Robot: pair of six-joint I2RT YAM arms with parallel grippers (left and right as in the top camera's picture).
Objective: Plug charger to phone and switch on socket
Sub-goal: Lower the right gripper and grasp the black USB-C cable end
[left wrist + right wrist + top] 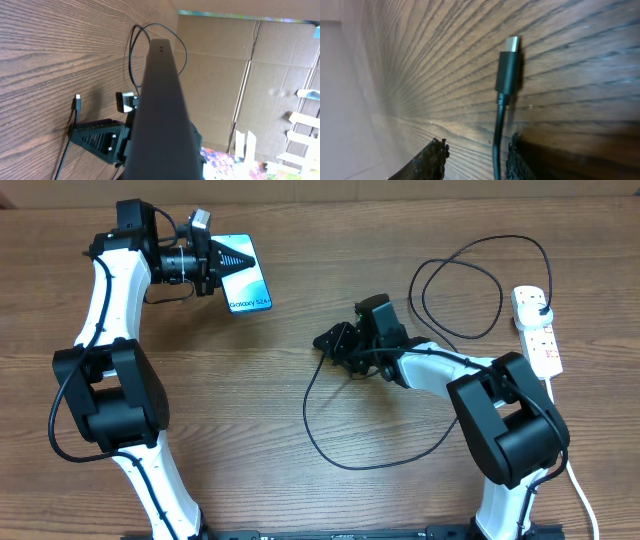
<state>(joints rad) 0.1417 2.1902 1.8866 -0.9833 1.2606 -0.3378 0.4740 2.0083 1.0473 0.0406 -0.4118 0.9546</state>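
My left gripper is shut on the phone, holding it at the far left of the table. The blue screen faces up and the "Galaxy S24" text is at its near end. In the left wrist view the phone shows edge-on and dark. My right gripper is open, low at the table's middle. The charger cable lies on the wood between its fingers, close to the right finger, with its small plug tip just ahead. The socket lies at the right edge, with the charger's white plug at its far end.
The black cable coils in loops between my right arm and the socket, and a long bow curves toward the table's front. The left wrist view also shows my right gripper, the plug tip and cardboard boxes beyond the table.
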